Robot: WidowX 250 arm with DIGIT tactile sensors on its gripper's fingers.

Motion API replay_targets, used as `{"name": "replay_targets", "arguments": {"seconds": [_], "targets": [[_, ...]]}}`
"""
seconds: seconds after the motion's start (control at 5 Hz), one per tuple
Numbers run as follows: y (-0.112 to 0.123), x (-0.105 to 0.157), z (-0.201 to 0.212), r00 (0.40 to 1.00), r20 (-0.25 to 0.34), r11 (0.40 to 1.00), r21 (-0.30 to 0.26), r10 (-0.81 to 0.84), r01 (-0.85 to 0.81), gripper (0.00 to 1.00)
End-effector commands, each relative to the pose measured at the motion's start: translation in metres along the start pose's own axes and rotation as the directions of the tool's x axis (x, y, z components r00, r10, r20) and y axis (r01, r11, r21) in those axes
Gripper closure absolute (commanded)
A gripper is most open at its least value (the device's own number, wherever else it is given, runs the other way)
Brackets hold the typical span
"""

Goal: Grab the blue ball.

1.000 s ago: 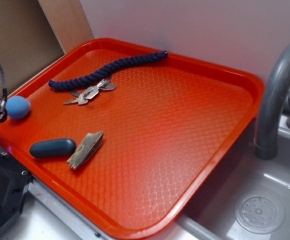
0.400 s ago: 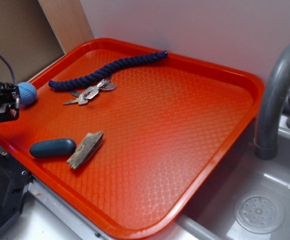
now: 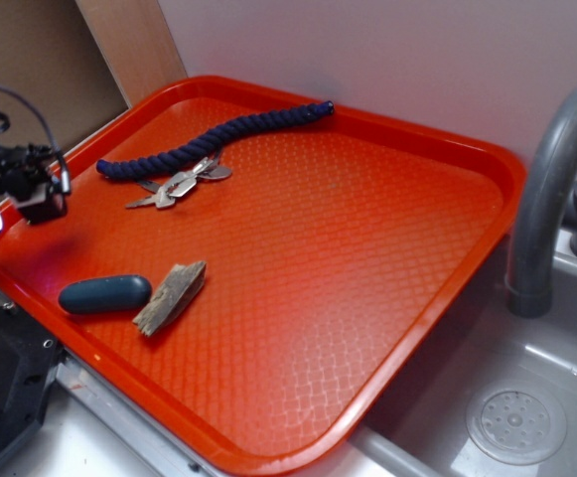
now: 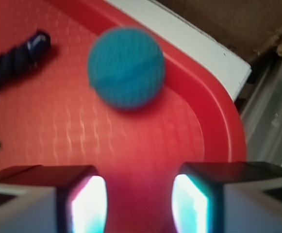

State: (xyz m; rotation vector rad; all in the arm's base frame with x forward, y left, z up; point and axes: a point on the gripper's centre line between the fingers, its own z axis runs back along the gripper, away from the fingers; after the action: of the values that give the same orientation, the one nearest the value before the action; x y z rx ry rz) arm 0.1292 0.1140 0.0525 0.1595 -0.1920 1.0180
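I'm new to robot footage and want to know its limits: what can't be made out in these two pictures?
- Blue ball: blurred in the wrist view; hidden behind the gripper in the exterior view.
- Gripper fingertips: cut off by the wrist view's bottom edge.
- Rope: only one end shows, blurred, at the wrist view's left edge.
- Faucet: cut off at the exterior view's right edge.

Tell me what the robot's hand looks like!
The gripper has two blocky fingers with black edges, pale grey sides and inner pads glowing white and turquoise. From the outside, the gripper is a dark, boxy shape with a thin grey cable looping over it and a small bright pinkish-white light.
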Motion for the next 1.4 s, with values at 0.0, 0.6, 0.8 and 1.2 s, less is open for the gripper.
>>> {"name": "replay_targets", "arguments": {"seconds": [0.0,0.6,0.8,1.2], "targets": [[0.001,0.02,0.01,1.0,0.017,1.0,-0.024,0.016,-0.015,0.0],[0.003,0.031,-0.009,0.998,0.049,0.999,0.01,-0.048,0.047,0.0],[-0.001,0.04,-0.016,0.998,0.043,0.999,0.005,-0.043,0.042,0.0],[-0.01,0.055,-0.023,0.996,0.073,0.999,0.008,-0.052,0.052,0.0]]}}
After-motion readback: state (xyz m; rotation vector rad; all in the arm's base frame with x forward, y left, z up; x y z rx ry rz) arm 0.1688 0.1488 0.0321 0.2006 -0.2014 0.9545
